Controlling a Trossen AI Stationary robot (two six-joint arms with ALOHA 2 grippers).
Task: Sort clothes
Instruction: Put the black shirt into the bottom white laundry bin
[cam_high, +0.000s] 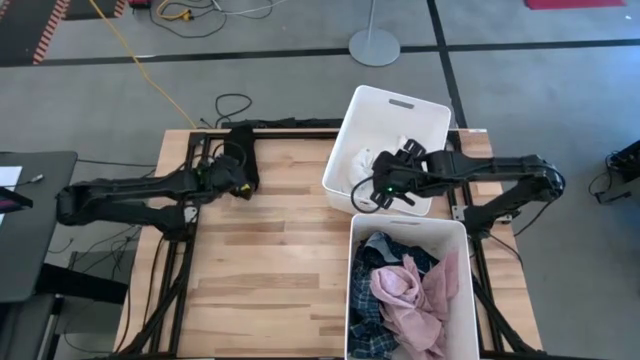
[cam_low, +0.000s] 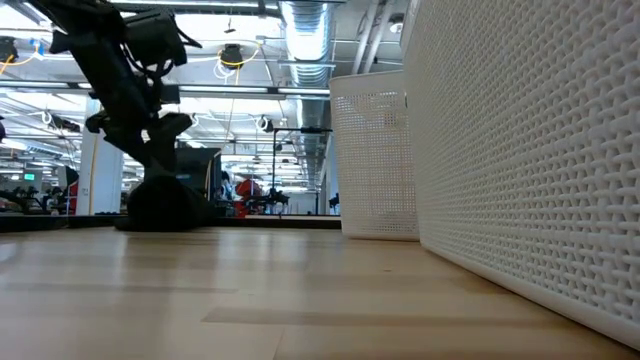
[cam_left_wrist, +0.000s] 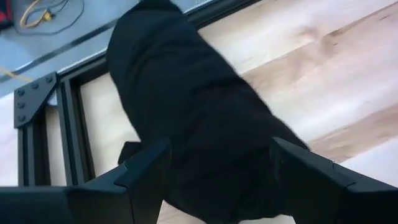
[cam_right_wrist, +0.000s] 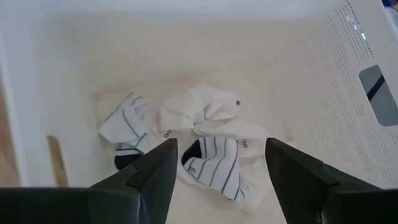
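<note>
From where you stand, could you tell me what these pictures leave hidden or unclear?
- Black piece: the left wrist view's edges cut it off, and the left gripper covers part of it in the high view.
- Socks: in the high view the right gripper covers most of them.
- Clothes in the nearer bin: the lower layers are buried, and the low view shows only the bin's wall.

Bright, even overhead light; blurred foreground tabletop (cam_low: 300, 310).
</note>
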